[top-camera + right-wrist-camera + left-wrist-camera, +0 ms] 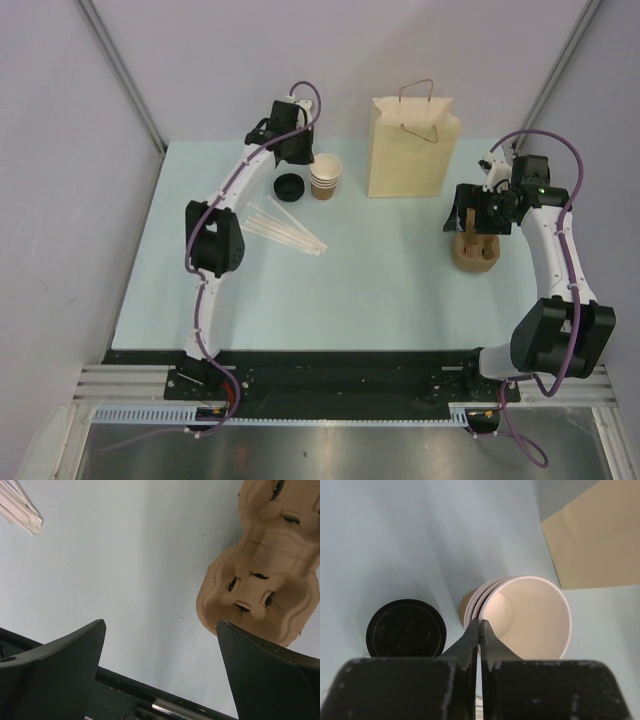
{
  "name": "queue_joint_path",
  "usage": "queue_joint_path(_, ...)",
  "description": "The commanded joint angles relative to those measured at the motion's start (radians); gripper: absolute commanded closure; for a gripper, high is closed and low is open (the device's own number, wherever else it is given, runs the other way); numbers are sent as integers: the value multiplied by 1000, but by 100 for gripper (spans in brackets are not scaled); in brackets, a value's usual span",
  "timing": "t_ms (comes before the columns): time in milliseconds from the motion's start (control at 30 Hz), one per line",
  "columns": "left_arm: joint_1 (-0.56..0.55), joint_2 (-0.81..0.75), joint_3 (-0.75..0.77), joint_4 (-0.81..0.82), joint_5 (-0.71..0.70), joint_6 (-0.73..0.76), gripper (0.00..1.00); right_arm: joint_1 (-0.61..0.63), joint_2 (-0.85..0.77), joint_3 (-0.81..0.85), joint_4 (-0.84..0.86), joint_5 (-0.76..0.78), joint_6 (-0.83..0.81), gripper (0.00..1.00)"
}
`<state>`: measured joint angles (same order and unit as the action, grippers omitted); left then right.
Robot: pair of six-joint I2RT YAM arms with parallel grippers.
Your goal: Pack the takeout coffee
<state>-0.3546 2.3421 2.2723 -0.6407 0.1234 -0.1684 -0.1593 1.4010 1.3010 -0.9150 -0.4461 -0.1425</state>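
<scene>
No lidded takeout coffee cup is in view. A stack of lidless brown paper cups [325,177] stands at the back of the table, and it also shows in the left wrist view [530,615]. A loose black lid [288,186] lies just left of it, seen also in the left wrist view [406,628]. My left gripper [300,160] is pinched shut at the left rim of the top cup [480,622], one finger inside and one outside. My right gripper [470,225] is open and empty [161,625] above the table, beside a brown pulp cup carrier [270,565].
A tall kraft paper bag [412,150] with handles stands upright at the back centre, right of the cups; its side also shows in the left wrist view [600,545]. Several paper-wrapped sticks [285,232] lie fanned out in front of the lid. The carrier [475,252] sits at the right.
</scene>
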Motion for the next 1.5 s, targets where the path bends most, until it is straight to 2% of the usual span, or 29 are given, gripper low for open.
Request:
queue_joint_path(0,9,-118,30,3,74,-45,100,-3,13,30,7,-20,3,0)
queue_joint_path(133,11,-133,30,1,107,-54,100,-3,13,30,14,-28,6,0)
queue_joint_path(300,13,-130,23,-13,157,-71,100,4,0,32,70,-129,41,0)
queue_joint_path(433,31,-135,-10,7,254,-108,100,56,-5,32,221,-189,101,0)
queue_joint_path(500,34,-136,-20,12,271,-115,100,122,-5,37,316,-189,130,5)
queue_joint_path(633,42,-142,-53,26,315,-137,100,274,96,157,379,-109,109,20)
queue_joint_path(700,43,-144,-63,26,328,-140,100,338,133,193,433,-86,101,24)
queue_joint_path(800,48,-145,-69,24,341,-138,100,433,205,302,447,-19,31,27)
queue_joint_path(967,51,-141,-71,36,393,-145,100,560,326,424,456,112,-224,30)
queue_joint_path(1200,51,-145,-76,36,407,-157,100,653,459,504,542,86,-348,47)
queue_joint_path(1467,51,-144,-74,33,407,-160,100,705,581,569,544,87,-388,50)
